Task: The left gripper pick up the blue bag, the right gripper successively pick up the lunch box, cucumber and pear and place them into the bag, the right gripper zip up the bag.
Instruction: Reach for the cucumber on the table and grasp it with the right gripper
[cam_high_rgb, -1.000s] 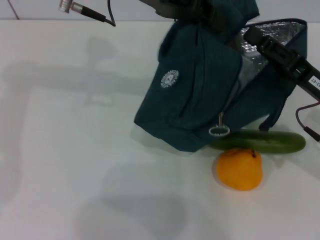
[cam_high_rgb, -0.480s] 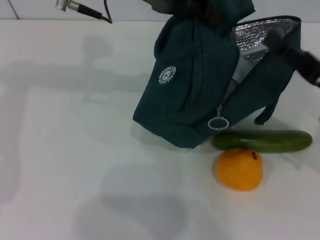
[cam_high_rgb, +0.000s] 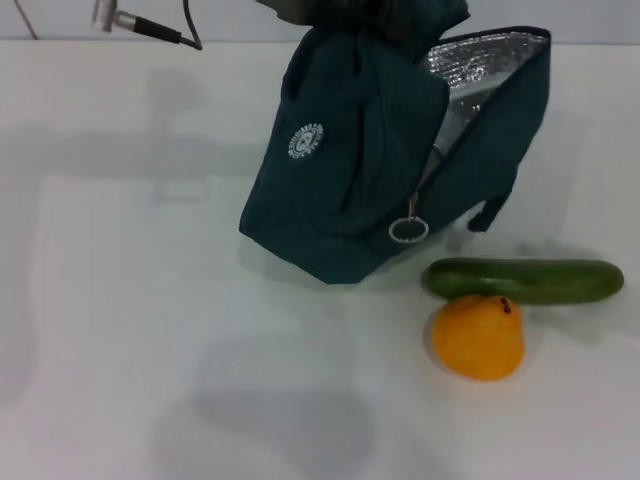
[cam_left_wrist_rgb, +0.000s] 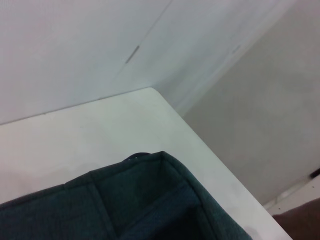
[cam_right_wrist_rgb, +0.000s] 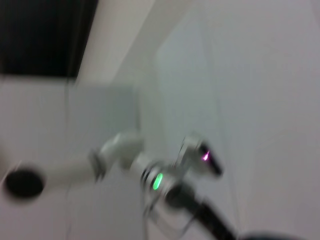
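The blue bag (cam_high_rgb: 360, 170) hangs tilted, its lower corner on the white table (cam_high_rgb: 150, 300), its top open with silver lining (cam_high_rgb: 480, 68) showing. My left gripper (cam_high_rgb: 350, 8) is at the top edge of the head view, shut on the bag's top; the left wrist view shows the bag's fabric (cam_left_wrist_rgb: 150, 200) close up. A zip pull ring (cam_high_rgb: 408, 230) dangles on the bag's front. The green cucumber (cam_high_rgb: 522, 281) lies to the bag's right, with the orange-yellow pear (cam_high_rgb: 479, 337) touching its near side. The lunch box does not show. My right gripper is out of view.
A cable with a metal plug (cam_high_rgb: 120, 20) hangs at the back left. The right wrist view is blurred and shows a pale arm with a green light (cam_right_wrist_rgb: 157, 180) against a wall. The table's edge and the floor show in the left wrist view (cam_left_wrist_rgb: 260, 150).
My right arm has pulled out of the bag's opening and left the head view to the right. The bag has shifted left, off the cucumber. Cucumber and pear have not moved.
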